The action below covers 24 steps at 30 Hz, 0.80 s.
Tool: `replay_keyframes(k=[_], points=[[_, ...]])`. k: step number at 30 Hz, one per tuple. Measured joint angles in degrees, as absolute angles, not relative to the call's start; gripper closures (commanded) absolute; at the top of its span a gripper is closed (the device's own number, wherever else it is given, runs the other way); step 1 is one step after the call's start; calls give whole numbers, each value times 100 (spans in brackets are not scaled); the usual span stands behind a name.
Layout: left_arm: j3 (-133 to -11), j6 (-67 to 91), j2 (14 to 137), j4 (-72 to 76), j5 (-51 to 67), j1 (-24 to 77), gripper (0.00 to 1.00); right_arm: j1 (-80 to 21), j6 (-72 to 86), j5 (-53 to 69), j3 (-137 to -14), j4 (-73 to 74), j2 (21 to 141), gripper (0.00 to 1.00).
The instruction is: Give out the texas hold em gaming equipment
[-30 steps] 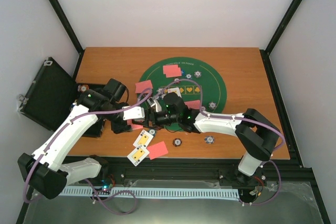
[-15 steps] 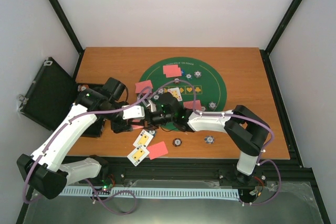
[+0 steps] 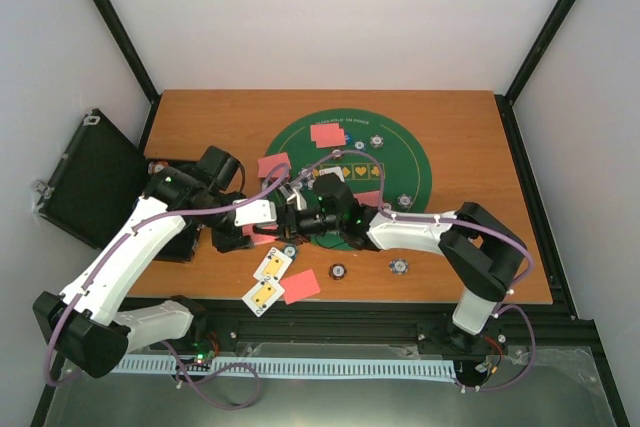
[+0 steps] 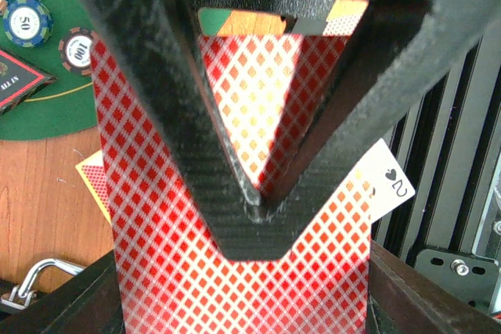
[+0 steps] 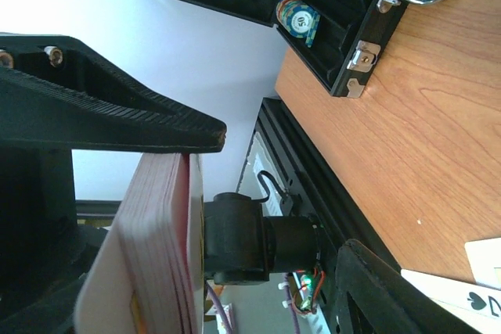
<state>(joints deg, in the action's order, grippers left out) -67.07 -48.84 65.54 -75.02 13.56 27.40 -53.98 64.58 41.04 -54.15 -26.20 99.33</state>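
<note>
My left gripper is shut on a thick deck of red-backed cards, held above the table's near-left part. In the right wrist view the deck stands edge-on right under a finger of my left gripper. A finger of my right gripper is well apart from it, so the jaws are open. Two face-up cards and a red-backed card lie near the front edge. Poker chips lie close by. A black triangle marker rests on the green mat.
The round green mat carries red-backed cards, face-up cards and chips. The open black case sits at the left edge and holds a stack of chips. The two arms meet gripper to gripper over the table's near-left part.
My right gripper has shifted slightly beside the deck and its jaws have narrowed. The left arm has stayed put with the deck.
</note>
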Motion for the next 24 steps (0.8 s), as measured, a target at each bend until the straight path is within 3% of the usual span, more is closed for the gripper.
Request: replay_keyframes(k=[7,15,24], points=[[-6707,-4886,6552,-7507,1347,2740,83,-5312,6219,3920,-5382,-2104,9555,53],[-6707,-4886,6552,-7509,1310,2740,83,-5277,6007,3774,-5406,-1697,9286,74],[-6707,-4886,6552,-7505,1232,2740,83,-5199,5767,3607,-5502,-1151,9019,84]])
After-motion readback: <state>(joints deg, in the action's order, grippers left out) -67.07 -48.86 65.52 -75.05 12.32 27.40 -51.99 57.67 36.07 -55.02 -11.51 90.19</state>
